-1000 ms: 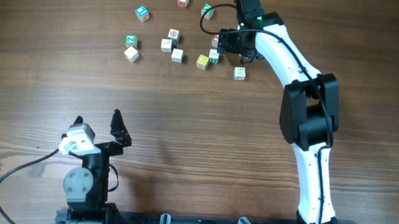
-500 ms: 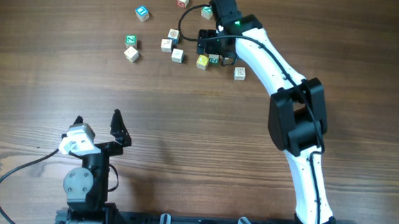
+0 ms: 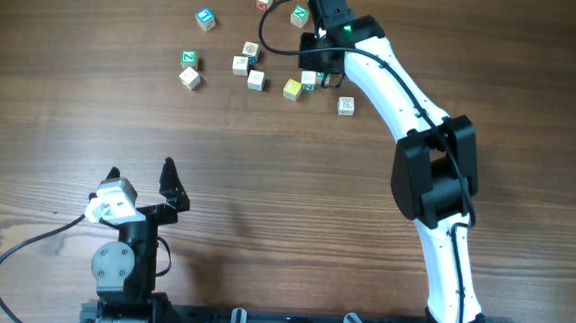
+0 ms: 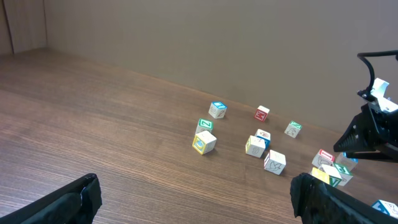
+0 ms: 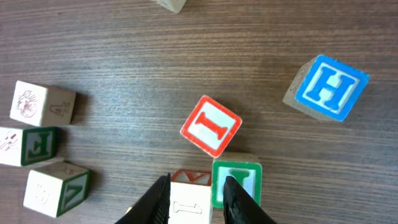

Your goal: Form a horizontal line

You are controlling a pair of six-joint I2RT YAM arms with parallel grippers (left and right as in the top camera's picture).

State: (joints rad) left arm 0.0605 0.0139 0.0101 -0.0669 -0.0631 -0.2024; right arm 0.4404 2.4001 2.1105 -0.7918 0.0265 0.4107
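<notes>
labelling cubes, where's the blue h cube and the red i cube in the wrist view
blue H cube (image 5: 326, 87), right wrist view, centre of its blue lettered face
red I cube (image 5: 211, 126), right wrist view, centre of its red lettered face

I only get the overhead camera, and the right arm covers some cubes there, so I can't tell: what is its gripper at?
Observer: The right wrist camera shows the right gripper with a pale cube with red marks between its jaws.
Operator: What's next to that cube?
Observer: A green-framed cube right against its side, partly hidden by one jaw.
Operator: Can you read any letters?
Observer: A red-framed cube just beyond those two shows an I.
</notes>
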